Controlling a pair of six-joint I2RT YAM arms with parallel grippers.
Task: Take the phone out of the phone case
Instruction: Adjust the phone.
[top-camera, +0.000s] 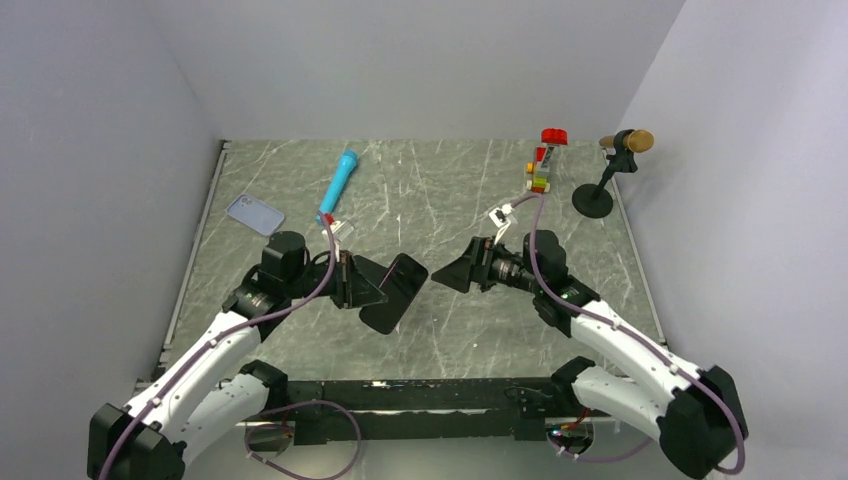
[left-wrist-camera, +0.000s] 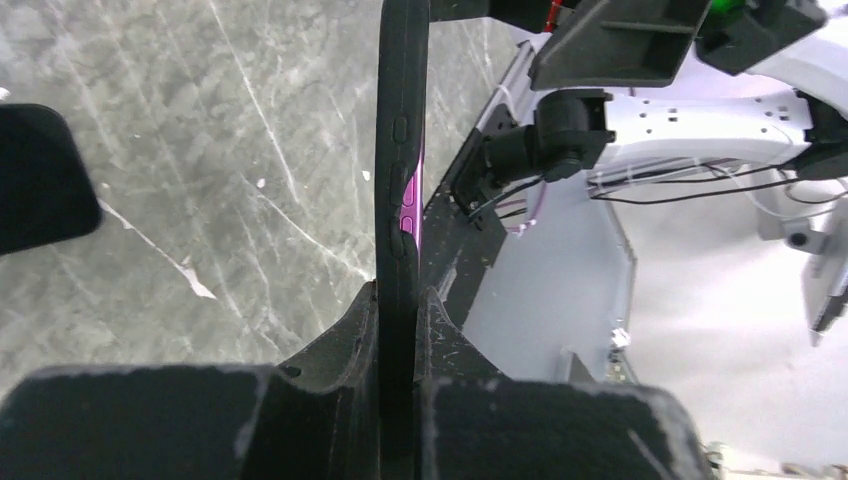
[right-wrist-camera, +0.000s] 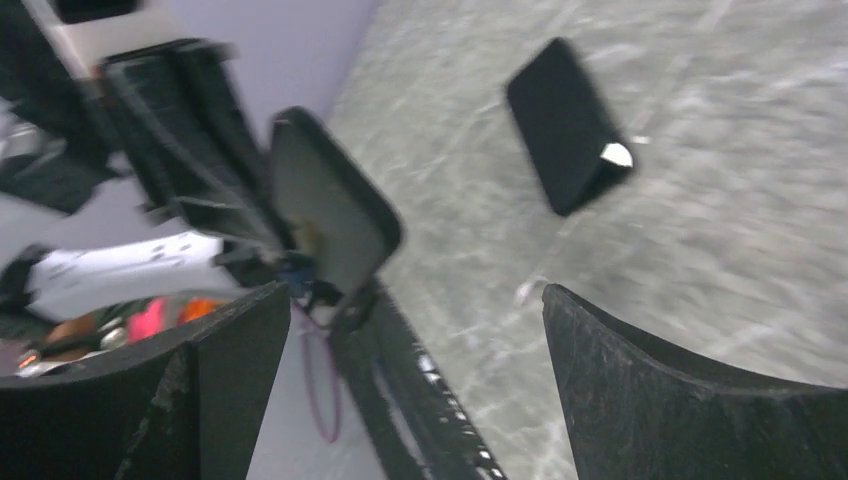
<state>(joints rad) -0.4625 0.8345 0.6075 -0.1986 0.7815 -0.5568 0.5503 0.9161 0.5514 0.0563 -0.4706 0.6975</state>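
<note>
From above: the phone case (top-camera: 254, 214) lies flat on the worktop (top-camera: 440, 200), far left, well apart from the dark phone (top-camera: 408, 273) pinched in the left hand (top-camera: 378, 285). The right hand (top-camera: 452, 275), spread, faces it. Left wrist: phone edge-on between both fingers (left-wrist-camera: 340, 350). Right wrist: blurred, fingers (right-wrist-camera: 660, 400) wide apart.

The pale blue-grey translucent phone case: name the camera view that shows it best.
Top external. The pale blue-grey translucent phone case lies flat on the grey marbled table at far left, whole outline unobstructed. Neither wrist view shows it: the left wrist sees the black slab clamped in its fingers.
</note>
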